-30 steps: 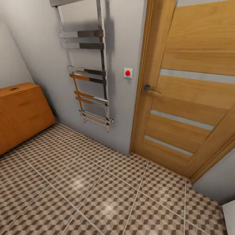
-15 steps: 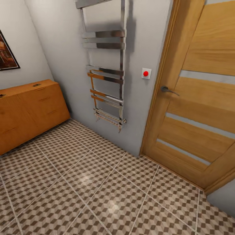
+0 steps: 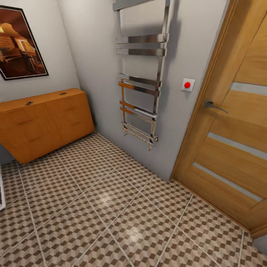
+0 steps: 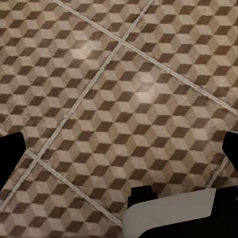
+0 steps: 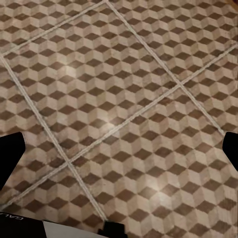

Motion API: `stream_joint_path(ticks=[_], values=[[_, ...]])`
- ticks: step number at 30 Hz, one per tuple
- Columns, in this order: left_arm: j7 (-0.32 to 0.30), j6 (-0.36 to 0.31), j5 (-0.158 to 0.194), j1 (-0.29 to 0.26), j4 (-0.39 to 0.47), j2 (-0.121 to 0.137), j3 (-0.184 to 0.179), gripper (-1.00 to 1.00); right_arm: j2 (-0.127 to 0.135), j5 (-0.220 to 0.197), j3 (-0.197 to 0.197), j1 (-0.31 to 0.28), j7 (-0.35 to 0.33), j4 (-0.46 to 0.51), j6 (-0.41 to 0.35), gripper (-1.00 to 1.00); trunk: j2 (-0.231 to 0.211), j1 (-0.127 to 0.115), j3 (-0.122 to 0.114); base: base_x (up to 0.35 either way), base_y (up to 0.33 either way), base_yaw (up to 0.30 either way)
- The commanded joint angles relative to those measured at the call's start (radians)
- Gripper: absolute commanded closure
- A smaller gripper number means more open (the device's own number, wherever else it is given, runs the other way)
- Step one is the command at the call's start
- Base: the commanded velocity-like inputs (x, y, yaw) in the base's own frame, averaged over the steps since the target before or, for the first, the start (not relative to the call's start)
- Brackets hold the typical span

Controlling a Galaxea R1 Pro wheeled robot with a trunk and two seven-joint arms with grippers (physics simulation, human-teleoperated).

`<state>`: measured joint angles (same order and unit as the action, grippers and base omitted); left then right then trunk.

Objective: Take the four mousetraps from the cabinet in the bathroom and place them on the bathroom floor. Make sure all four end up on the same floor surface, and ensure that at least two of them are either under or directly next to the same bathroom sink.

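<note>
Over at 9 o'clock in the head view, the wide orange-brown wooden cabinet (image 3: 44, 122) is sitting against the wall under a dark framed picture (image 3: 20, 42), drawers all looking shut. Two small dark bits on top, too tiny to call. The brown-and-beige cube-pattern tiled bathroom floor (image 3: 111, 207) is spreading across the middle, a chrome towel rail (image 3: 142, 74) is hanging at 12, and a light wooden door (image 3: 233, 141) is standing at 3. Both wrist cams are staring down at tiles; the left fingers (image 4: 10, 158) and right fingers (image 5: 10, 153) are just dark edge slivers, so can't tell how they're set.

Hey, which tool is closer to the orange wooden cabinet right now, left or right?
Probably left. The cabinet stands ahead to the robot's left; both the left tool and right tool hang over floor tiles, apart from it.
</note>
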<state>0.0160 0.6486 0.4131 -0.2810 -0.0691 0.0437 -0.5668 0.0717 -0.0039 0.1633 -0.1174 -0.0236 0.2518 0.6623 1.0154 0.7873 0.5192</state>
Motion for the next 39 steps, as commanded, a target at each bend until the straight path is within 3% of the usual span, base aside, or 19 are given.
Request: stream_joint_path(ticks=[1,39], values=[[0.002,0.005,0.004,-0.001,-0.003,-0.001,-0.008,-1.00,0.000,-0.001,0.001,0.000,-0.002,0.000,0.003,-1.00,0.001,0.000,0.001,0.000,0.000,0.263],[0.002,0.005,0.006,-0.001,-0.003,-0.001,-0.008,-1.00,0.000,-0.001,0.001,0.000,-0.002,0.000,0.002,-1.00,0.001,0.000,0.001,0.000,0.000,0.263]])
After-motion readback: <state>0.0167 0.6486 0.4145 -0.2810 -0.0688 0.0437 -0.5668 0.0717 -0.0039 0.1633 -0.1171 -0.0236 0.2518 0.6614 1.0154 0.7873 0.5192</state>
